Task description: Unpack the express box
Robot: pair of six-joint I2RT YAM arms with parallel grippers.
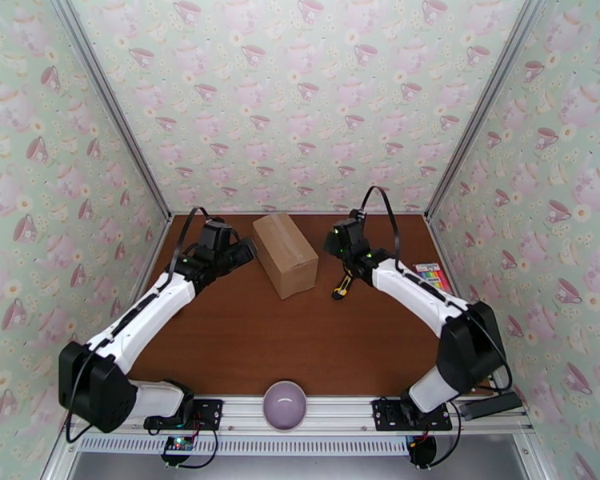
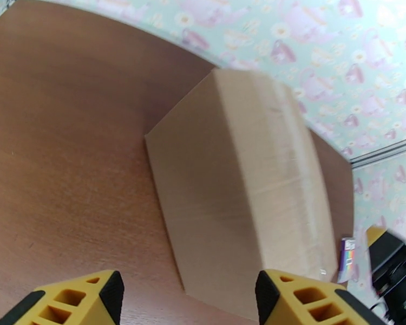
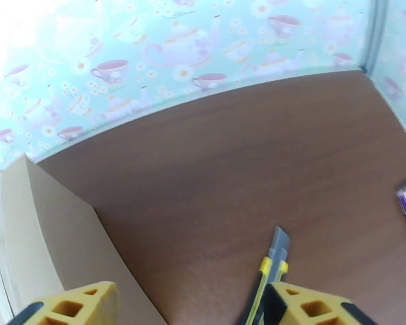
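While the express box [image 1: 284,254] sits shut near the far edge of the worktop [image 1: 244,346], the left gripper [image 2: 188,288] hovers at its left side, jaws apart. The right gripper [image 3: 191,298] is spread too, over a utility knife [image 3: 276,255] lying right of the box.

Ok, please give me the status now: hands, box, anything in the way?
Left hand open, at the box, not gripping. Right hand open, knife on the table by its finger. Box shut. Nothing blocking it.
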